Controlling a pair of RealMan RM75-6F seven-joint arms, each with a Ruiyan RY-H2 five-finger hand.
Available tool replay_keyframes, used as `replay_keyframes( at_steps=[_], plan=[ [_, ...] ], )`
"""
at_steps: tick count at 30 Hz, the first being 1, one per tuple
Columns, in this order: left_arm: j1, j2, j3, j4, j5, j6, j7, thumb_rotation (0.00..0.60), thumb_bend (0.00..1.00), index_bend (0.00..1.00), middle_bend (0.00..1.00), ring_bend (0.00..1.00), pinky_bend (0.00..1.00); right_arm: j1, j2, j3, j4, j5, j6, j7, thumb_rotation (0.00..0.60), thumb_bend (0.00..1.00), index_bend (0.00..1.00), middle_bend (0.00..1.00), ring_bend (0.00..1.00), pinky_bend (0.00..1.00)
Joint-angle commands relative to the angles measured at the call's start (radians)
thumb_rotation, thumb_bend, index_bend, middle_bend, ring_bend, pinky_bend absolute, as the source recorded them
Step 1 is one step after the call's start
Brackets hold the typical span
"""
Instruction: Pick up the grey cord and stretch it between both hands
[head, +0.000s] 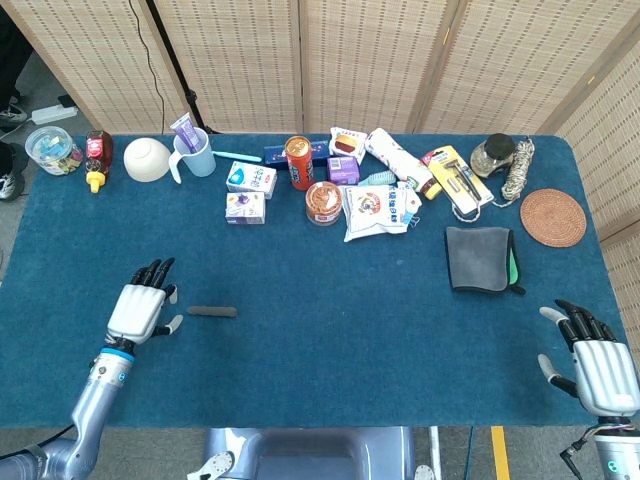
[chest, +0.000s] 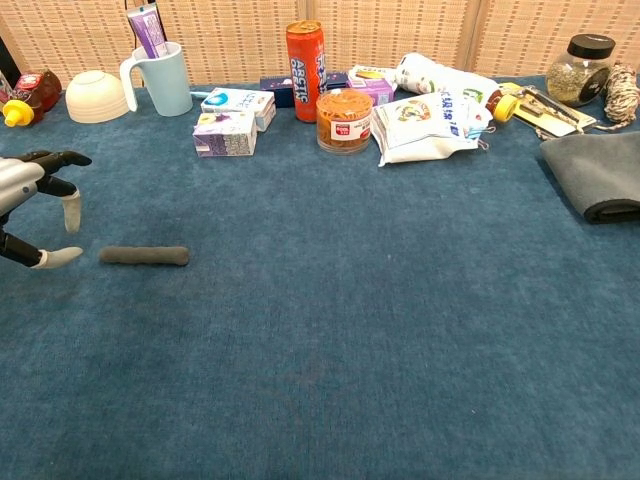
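Note:
The grey cord (head: 211, 311) is a short dark roll lying flat on the blue tabletop, left of centre; the chest view shows the cord (chest: 144, 256) at mid-left. My left hand (head: 141, 309) hovers just left of it, fingers spread, holding nothing. In the chest view the left hand (chest: 32, 200) enters from the left edge, its thumb tip a short gap from the cord's end. My right hand (head: 599, 366) is open at the table's near right corner, far from the cord, and does not show in the chest view.
Along the far edge stand a white bowl (head: 147, 159), a blue mug (head: 195, 155), small boxes (head: 246, 207), an orange can (head: 299, 162), a jar (head: 323, 203) and snack packets (head: 375, 211). A grey cloth (head: 480, 259) and a woven coaster (head: 552, 217) lie at right.

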Motion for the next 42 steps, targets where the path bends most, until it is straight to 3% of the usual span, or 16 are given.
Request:
replay_keyframes(
  at_steps=[1, 8, 27, 42],
  plan=[
    [-0.011, -0.017, -0.001, 0.017, -0.002, -0.007, -0.007, 0.451, 0.26, 0.5, 0.06, 0.06, 0.15, -0.002, 0.001, 0.0, -0.001, 0.001, 0.002, 0.0, 0.6, 0.33, 0.23, 0.16, 0.17, 0.26],
    [-0.03, -0.053, 0.003, 0.057, 0.009, -0.014, -0.018, 0.526, 0.26, 0.5, 0.07, 0.06, 0.15, -0.013, 0.007, -0.002, -0.003, 0.004, 0.013, 0.002, 0.6, 0.34, 0.23, 0.16, 0.17, 0.26],
    [-0.058, -0.124, 0.012, 0.12, 0.02, -0.021, -0.035, 0.549, 0.26, 0.5, 0.07, 0.06, 0.15, -0.035, 0.021, -0.003, -0.013, 0.008, 0.031, 0.004, 0.6, 0.33, 0.23, 0.16, 0.17, 0.26],
    [-0.065, -0.127, 0.014, 0.12, -0.001, -0.033, -0.035, 0.577, 0.26, 0.53, 0.07, 0.06, 0.15, -0.034, 0.02, 0.001, -0.015, 0.01, 0.022, 0.004, 0.6, 0.33, 0.23, 0.16, 0.17, 0.26]
  ],
)
